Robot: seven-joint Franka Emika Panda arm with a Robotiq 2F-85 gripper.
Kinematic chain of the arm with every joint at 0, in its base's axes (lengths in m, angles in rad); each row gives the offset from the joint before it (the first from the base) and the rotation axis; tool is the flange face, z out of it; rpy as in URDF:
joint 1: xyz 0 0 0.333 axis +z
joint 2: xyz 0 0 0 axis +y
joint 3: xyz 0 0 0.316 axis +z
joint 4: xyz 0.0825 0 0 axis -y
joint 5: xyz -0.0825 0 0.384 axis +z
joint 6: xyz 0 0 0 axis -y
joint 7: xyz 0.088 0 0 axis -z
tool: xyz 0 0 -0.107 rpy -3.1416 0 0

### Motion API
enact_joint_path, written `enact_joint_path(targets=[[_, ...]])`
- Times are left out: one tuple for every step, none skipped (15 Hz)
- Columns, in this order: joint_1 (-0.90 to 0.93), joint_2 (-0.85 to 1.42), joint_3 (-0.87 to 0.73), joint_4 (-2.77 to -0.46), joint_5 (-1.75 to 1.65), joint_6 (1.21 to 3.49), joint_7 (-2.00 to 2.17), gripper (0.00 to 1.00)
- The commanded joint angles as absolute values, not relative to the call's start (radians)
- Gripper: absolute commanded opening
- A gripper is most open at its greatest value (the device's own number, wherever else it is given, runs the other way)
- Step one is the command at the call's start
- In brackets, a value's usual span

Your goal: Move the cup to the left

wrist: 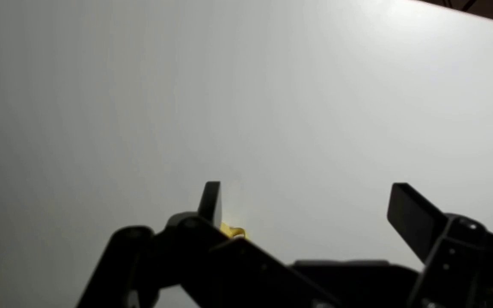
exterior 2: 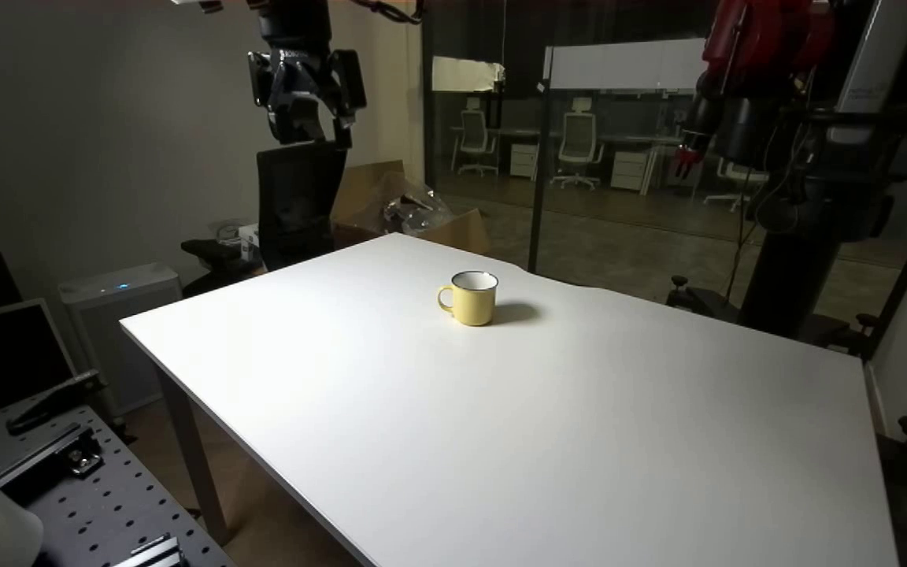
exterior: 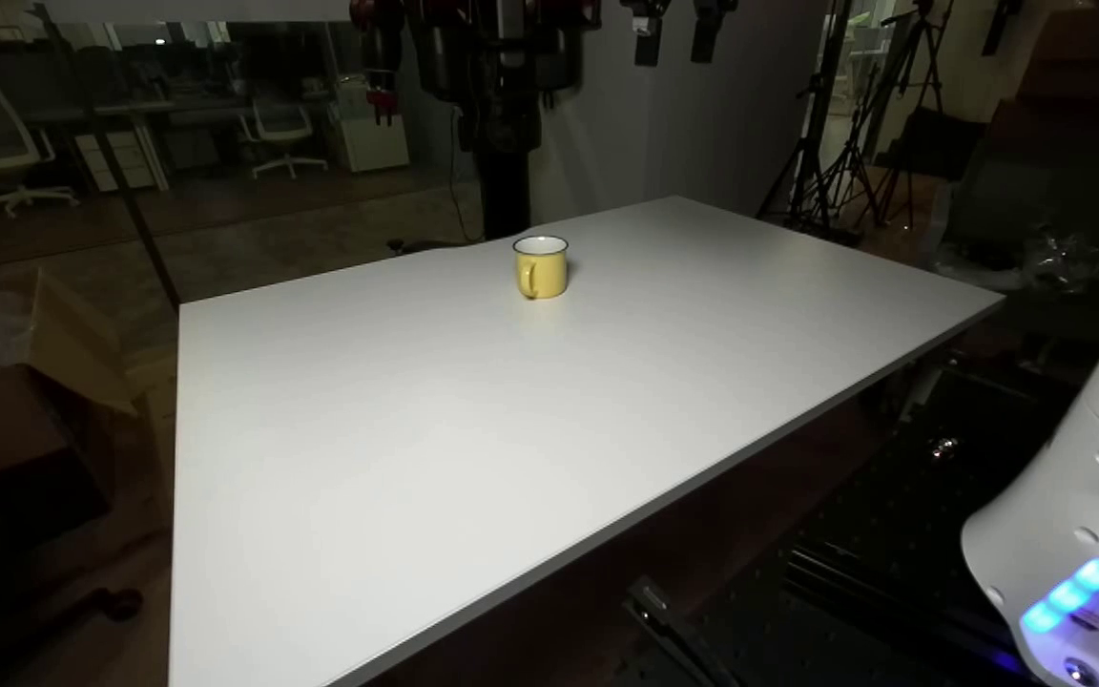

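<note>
The small yellow cup [exterior: 542, 272] with a pale inside and dark rim stands upright on the large white table [exterior: 368, 429], towards the far edge. It also shows in an exterior view [exterior 2: 475, 305] with its handle to the left. In the wrist view only a bit of the cup [wrist: 226, 229] and its handle shows; the left finger hides the rest. My gripper [wrist: 306, 188] is open, with nothing between its fingers. It hangs high above the table, apart from the cup, at the top of both exterior views [exterior: 675, 43] [exterior 2: 316, 138].
A dark robot with red parts [exterior: 502, 86] stands behind the table's far edge. My arm's white base [exterior: 1074, 534] stands by the near side. An open cardboard box [exterior: 72, 353] lies beyond a table side. A black chair [exterior 2: 300, 201] stands behind the table.
</note>
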State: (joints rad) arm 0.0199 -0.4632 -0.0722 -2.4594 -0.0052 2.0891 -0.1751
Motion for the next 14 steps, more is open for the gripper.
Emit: enact_joint_path(targets=[[-0.014, -0.292, -0.067, -2.344, 0.037, 2.184, -0.048, 1.00], [-0.023, -0.236, -0.070, -2.303, 0.046, 2.203, -0.017, 1.00], [-0.038, -0.175, -0.077, -2.260, 0.050, 2.224, 0.006, 1.00], [-0.052, -0.120, -0.081, -2.221, 0.052, 2.237, 0.034, 1.00], [-0.066, -0.059, -0.084, -2.176, 0.051, 2.237, 0.063, 1.00], [-0.078, 0.004, -0.086, -2.130, 0.045, 2.246, 0.098, 1.00], [-0.086, 0.067, -0.089, -2.079, 0.039, 2.245, 0.135, 1.00], [-0.077, -0.067, -0.085, -2.209, 0.042, 2.261, 0.049, 1.00], [-0.085, -0.008, -0.089, -2.167, 0.042, 2.265, 0.068, 1.00], [-0.089, 0.037, -0.090, -2.134, 0.042, 2.265, 0.078, 1.00], [-0.090, 0.064, -0.091, -2.113, 0.042, 2.265, 0.083, 1.00], [-0.090, 0.077, -0.091, -2.102, 0.042, 2.265, 0.088, 1.00], [-0.084, 0.083, -0.087, -2.102, 0.025, 2.274, 0.097, 1.00], [-0.082, 0.121, -0.087, -2.062, 0.028, 2.253, 0.129, 1.00]])
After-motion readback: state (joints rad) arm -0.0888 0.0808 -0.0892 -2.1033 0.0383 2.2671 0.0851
